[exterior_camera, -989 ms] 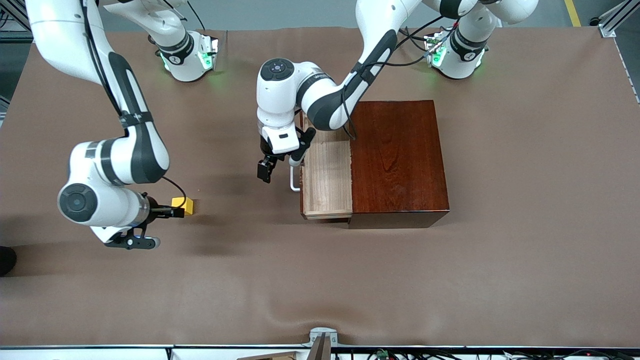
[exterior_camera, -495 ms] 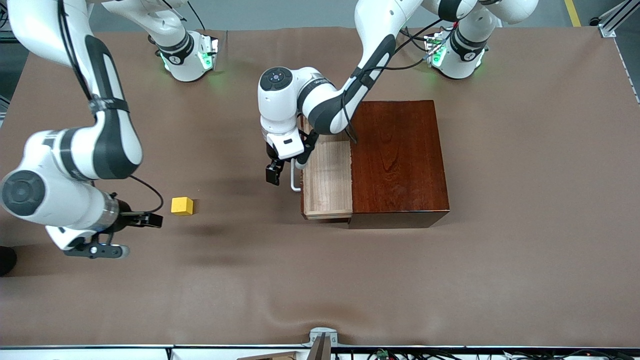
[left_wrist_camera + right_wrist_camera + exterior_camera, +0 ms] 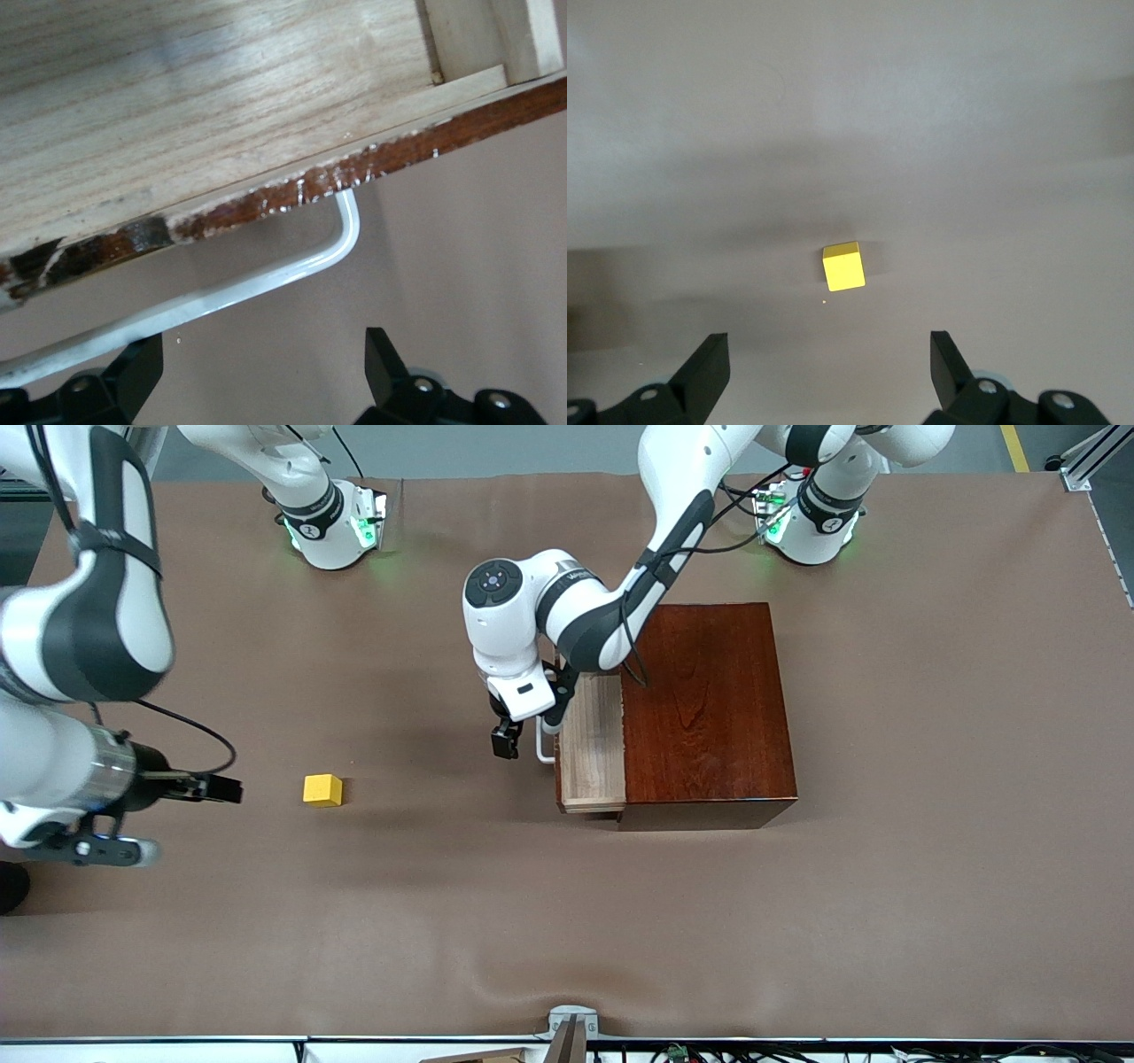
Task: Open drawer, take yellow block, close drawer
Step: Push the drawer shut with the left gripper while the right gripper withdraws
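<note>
The yellow block (image 3: 322,789) (image 3: 843,266) lies alone on the brown table cover, toward the right arm's end. My right gripper (image 3: 213,786) (image 3: 828,339) hangs open and empty a short way from it, apart from the block. The drawer (image 3: 590,744) (image 3: 204,115) stands partly out of the dark reddish-brown box (image 3: 704,708), and the part of its pale tray that shows is bare. My left gripper (image 3: 527,737) (image 3: 263,341) is open at the white handle (image 3: 542,749) (image 3: 266,279); the bar runs past one finger (image 3: 133,372).
The two arm bases (image 3: 332,527) (image 3: 811,527) stand at the table edge farthest from the front camera. A small mount (image 3: 571,1023) sits at the nearest edge. Brown cover surrounds the block and box.
The right gripper drew back from the yellow block toward the right arm's end, leaving it in place. The left gripper moved toward the box, and the drawer slid partway in.
</note>
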You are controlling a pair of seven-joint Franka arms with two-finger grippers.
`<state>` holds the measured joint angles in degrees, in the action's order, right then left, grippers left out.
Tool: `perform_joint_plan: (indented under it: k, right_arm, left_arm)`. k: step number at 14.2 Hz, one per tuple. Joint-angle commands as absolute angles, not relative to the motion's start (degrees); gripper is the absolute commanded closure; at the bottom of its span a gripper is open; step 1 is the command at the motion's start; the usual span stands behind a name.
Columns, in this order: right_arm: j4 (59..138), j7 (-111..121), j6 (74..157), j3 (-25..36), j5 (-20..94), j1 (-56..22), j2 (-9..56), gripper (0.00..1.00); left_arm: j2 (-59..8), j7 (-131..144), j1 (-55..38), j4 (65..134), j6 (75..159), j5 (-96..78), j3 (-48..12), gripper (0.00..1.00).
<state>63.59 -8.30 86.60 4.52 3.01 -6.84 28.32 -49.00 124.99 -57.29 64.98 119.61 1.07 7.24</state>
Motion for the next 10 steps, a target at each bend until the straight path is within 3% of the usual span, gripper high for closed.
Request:
perform_joint_plan:
  k: [1,8,10]
  right_arm:
    - [61.79,-8.79,83.41,4.48,3.78,-6.33,25.15,0.0]
    - [61.7,-8.0,73.84,6.94,3.34,-4.75,20.31,0.0]
    - [62.4,-8.0,71.38,6.86,3.52,-4.22,16.29,0.0]
  left_arm:
    - [-47.46,121.38,-55.9,66.62,114.62,2.81,8.35,0.0]
    - [-46.14,121.29,-54.32,67.32,101.61,2.99,8.7,0.0]
    - [-46.14,121.29,-54.06,67.32,100.55,3.16,8.79,0.0]
